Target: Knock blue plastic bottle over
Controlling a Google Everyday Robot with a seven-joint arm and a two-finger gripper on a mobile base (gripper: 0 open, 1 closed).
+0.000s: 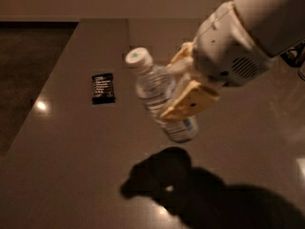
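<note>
The blue plastic bottle (155, 92) is clear and ribbed, with a white cap (138, 57) and a blue-and-white label near its base. It is tilted, cap toward the upper left, and hangs above the grey table (71, 166); its shadow lies on the table below. My gripper (175, 87) comes in from the upper right and is shut on the bottle's middle. One tan finger (190, 100) lies across the front of the bottle, the other behind it. The green drink can is not visible.
A small black packet (103, 88) lies flat on the table to the left of the bottle. The table's left edge runs diagonally, with dark floor (24, 70) beyond it. My white arm (248, 37) fills the upper right.
</note>
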